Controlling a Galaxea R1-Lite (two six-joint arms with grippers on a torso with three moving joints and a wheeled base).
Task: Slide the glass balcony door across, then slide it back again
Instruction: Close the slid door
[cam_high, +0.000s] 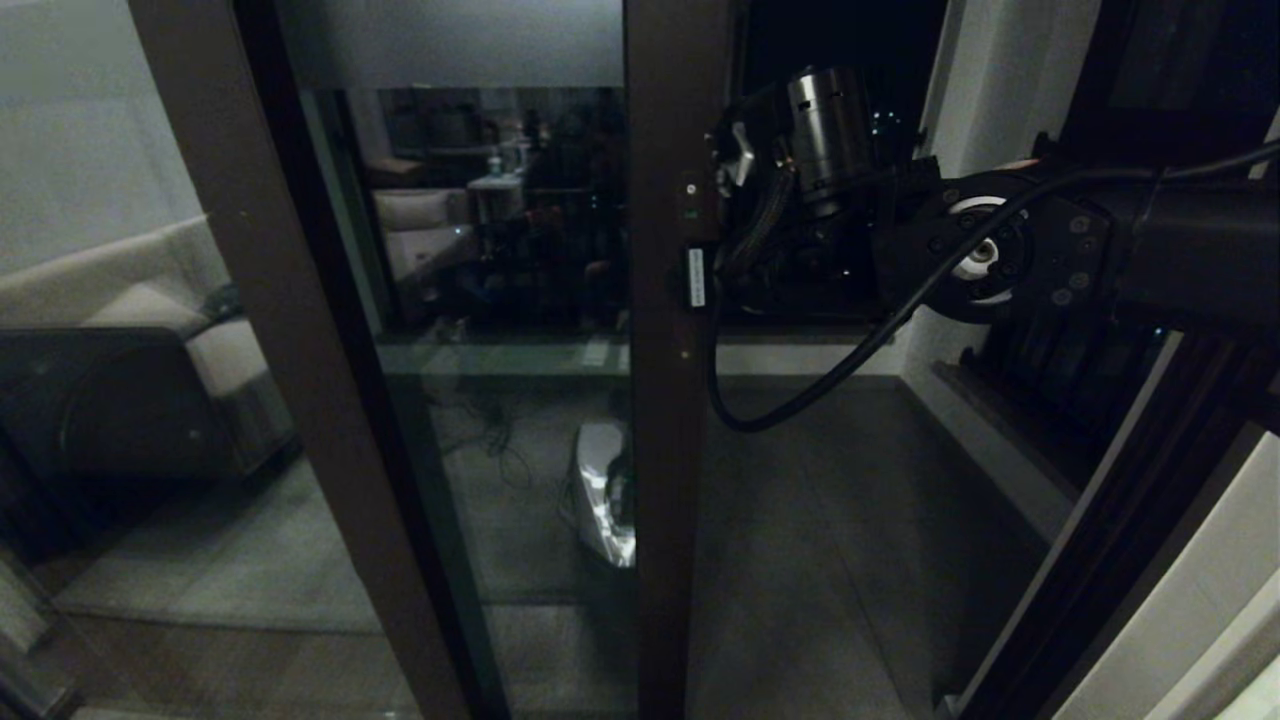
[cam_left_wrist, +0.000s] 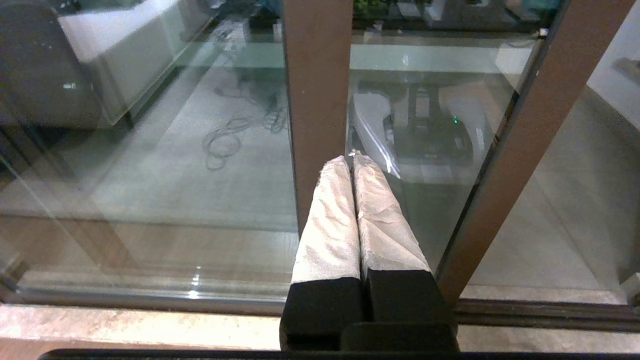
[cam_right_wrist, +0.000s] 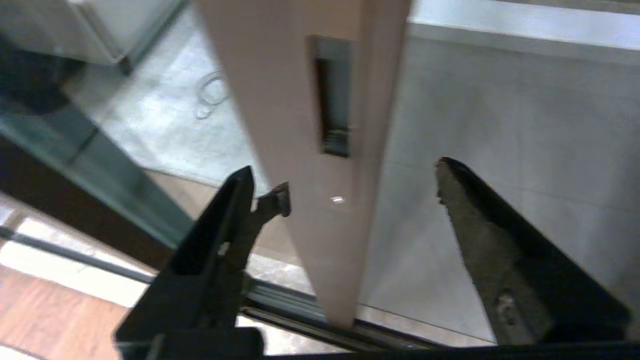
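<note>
The glass balcony door (cam_high: 668, 450) stands partly slid across, its dark brown upright near the middle of the head view and open balcony floor to the right of it. The recessed slot handle (cam_right_wrist: 332, 100) sits in that upright, with a small screw (cam_right_wrist: 337, 200) below it. My right gripper (cam_right_wrist: 360, 185) is open and straddles the upright's edge just short of the handle, one finger on each side. In the head view my right gripper (cam_high: 705, 275) meets the upright at handle height. My left gripper (cam_left_wrist: 351, 159) is shut on nothing, its white-wrapped fingers pointing at the glass beside a brown upright (cam_left_wrist: 317, 100).
A second brown-framed glass panel (cam_high: 280, 350) slants at the left, with a sofa (cam_high: 120, 330) seen through it. The floor track (cam_right_wrist: 300, 305) runs under the door. A black-barred window (cam_high: 1060, 380) and a white wall close the right side. Cables (cam_left_wrist: 225, 140) lie beyond the glass.
</note>
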